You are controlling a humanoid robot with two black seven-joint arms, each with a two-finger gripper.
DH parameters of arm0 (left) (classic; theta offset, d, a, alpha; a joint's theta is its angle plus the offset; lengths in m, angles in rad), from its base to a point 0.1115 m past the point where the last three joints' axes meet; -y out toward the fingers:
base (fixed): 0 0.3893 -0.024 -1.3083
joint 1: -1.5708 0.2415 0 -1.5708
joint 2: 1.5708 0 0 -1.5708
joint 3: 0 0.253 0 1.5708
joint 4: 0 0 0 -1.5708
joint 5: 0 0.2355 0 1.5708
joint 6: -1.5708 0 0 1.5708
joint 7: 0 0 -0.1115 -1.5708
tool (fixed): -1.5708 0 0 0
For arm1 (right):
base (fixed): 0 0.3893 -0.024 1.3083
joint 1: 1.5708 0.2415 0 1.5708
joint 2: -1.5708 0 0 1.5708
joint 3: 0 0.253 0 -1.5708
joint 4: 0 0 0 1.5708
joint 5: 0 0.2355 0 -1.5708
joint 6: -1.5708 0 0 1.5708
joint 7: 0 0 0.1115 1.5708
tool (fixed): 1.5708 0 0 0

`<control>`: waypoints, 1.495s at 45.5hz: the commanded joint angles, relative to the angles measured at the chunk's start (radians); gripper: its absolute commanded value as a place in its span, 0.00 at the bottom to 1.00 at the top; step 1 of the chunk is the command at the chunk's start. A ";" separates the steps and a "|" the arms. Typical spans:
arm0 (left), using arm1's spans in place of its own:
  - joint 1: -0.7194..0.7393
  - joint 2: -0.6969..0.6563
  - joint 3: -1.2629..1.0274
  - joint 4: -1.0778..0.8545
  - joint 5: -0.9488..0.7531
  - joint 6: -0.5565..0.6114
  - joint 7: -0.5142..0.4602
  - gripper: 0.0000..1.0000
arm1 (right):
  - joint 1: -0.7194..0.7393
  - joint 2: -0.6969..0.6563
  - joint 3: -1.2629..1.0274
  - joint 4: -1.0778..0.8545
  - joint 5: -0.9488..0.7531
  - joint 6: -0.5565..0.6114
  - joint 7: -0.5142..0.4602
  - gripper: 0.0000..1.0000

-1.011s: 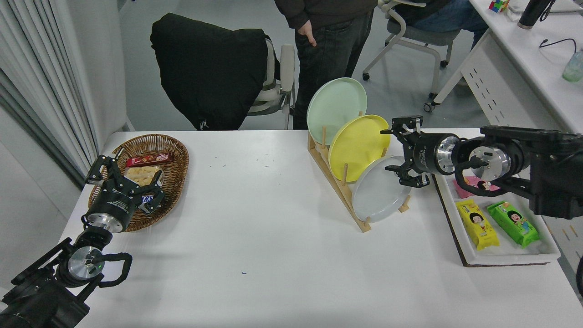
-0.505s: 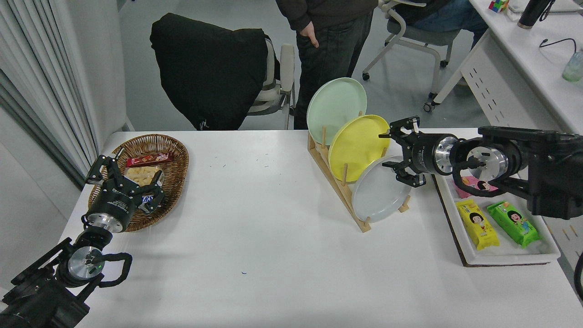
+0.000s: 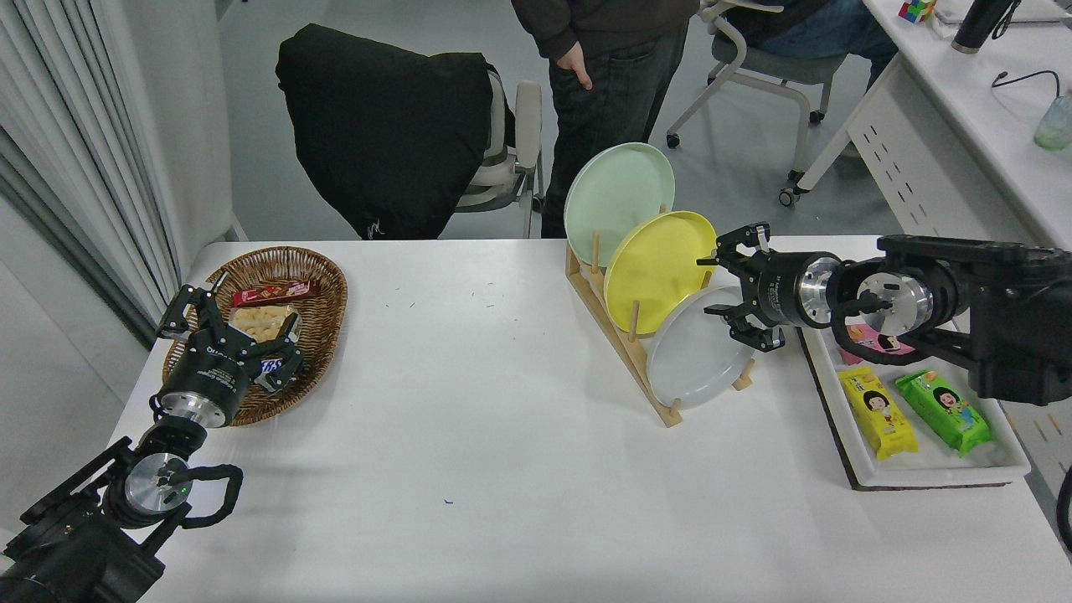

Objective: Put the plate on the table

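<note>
Person point(image 3: 607, 50) at top centre is cut off above the waist. Wooden peg rack point(image 3: 630, 342), centre-right, hides the lower edges of the mint-green plate point(image 3: 618, 194) & yellow plate point(image 3: 659, 268). White tray point(image 3: 871, 473) w/ snack packets sits lower right; wicker basket point(image 3: 322, 314) at left, w/ parked left gripper point(image 3: 228, 318) spread open in front of it. Round pale gray plate point(image 3: 699, 350) stands tilted in the rack's nearest slot on the white table point(image 3: 502, 402). Right gripper point(image 3: 733, 280), fingers wide apart, holds nothing; its lower finger overlaps that plate's upper right rim, contact unclear.
</note>
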 commanded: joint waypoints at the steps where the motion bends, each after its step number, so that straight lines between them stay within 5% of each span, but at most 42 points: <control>1: 0.000 0.000 0.000 0.001 0.000 0.001 0.000 0.98 | 0.003 0.000 0.009 0.003 0.000 -0.008 -0.011 0.61; 12: 0.000 0.000 0.000 0.001 0.000 -0.001 0.000 0.98 | 0.004 0.000 0.010 0.003 0.000 -0.017 -0.014 0.58; 18: 0.000 0.000 0.000 0.000 0.000 0.001 0.000 0.98 | 0.007 0.000 0.009 0.003 0.000 -0.017 -0.014 0.44; 56: 0.000 0.000 0.000 0.000 0.000 -0.001 0.000 0.98 | 0.015 0.014 0.035 -0.002 0.000 -0.040 -0.099 0.44; 68: 0.000 0.000 0.000 0.000 0.000 -0.001 0.000 0.98 | 0.015 0.012 0.058 -0.005 0.002 -0.040 -0.099 0.34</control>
